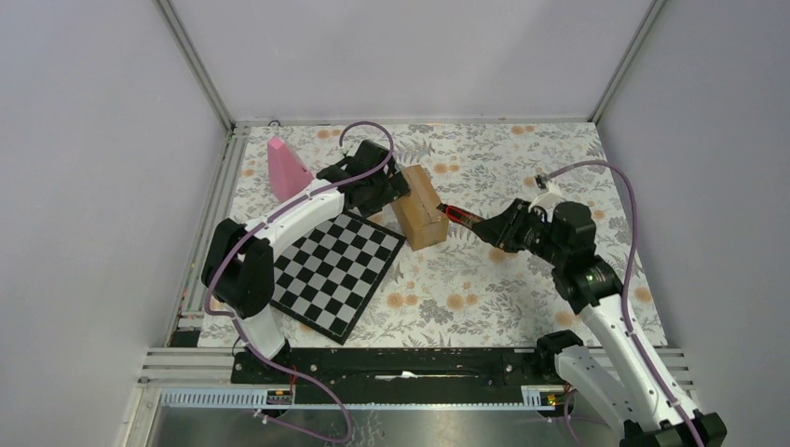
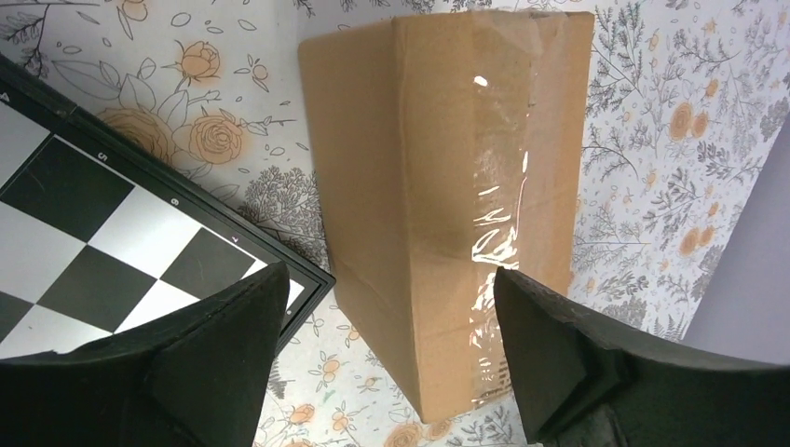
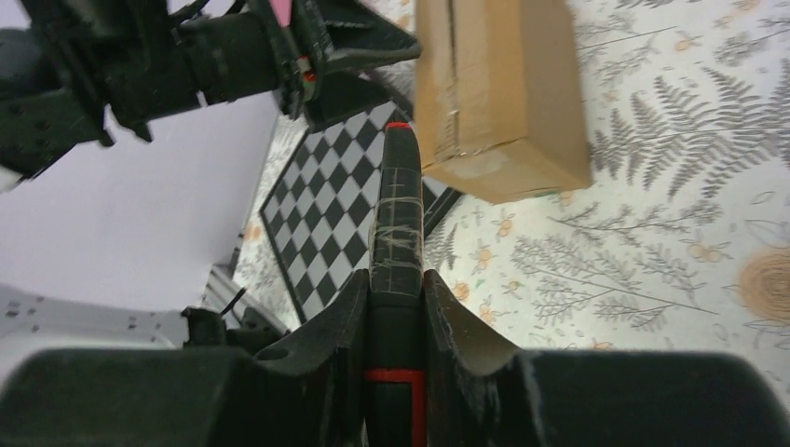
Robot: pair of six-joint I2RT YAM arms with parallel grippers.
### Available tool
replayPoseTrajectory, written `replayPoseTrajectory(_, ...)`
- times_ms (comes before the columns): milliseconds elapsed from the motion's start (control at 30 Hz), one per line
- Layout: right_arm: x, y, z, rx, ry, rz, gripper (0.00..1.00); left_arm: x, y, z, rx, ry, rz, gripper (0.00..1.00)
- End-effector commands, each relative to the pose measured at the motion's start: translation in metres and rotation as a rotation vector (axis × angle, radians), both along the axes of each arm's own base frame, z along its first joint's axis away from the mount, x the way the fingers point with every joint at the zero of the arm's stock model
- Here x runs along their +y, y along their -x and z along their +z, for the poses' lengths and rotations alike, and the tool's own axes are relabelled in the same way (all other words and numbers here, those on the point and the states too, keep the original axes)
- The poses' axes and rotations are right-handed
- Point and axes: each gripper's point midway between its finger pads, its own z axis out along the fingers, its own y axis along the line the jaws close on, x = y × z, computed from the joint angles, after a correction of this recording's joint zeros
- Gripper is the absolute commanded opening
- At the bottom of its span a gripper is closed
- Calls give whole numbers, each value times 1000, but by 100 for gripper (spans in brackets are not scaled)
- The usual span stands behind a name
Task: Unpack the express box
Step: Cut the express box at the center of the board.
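Since the clear tape on the express box shows no cut and the box reads as fully closed, I'd say unpacking hasn't properly started. This looks like setup for the first cut.

- Left jaws: spread wide, gripping nothing. The box lies on the floral surface, between them and just ahead. One finger overlaps the taped side. The other finger is on the chessboard side, and the chessboard corner runs under it. Can't tell if either finger touches the cardboard, so it could be bracing or just straddling.
- Right jaws: closed on a black tool with red marks. It sticks straight out ahead of them, with the tip right at the upper right edge of the box, close to its near end. Can't tell if it's in contact. It's probably a cutter, but no blade is visible.
- Pink cone: out to the side of the left jaws, apart from the box. I'd guess it's not involved.

Done: box is positioned, tool is in grip and aimed.
Left: slit the tape, fold the flaps back, lift the contents out. The contents aren't visible.

Risk, as I see it: with the left jaws unclamped, a push from the tool could slide the box instead of cutting it.
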Motion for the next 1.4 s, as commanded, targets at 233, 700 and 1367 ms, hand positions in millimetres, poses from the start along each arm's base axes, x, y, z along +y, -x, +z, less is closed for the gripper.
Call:
replayPoseTrajectory(233,8,-60,15,-37,184,-51,0,5,-5,-23,-15,18,3,68)
replayPoseTrajectory(700,55,-101,13,-141,436,-35,0,13,-2,-41,24,8,8,33)
replayPoseTrajectory(1367,15,-140,5,-167,681,-317,0,16,-3,-49,76,-20,6,26)
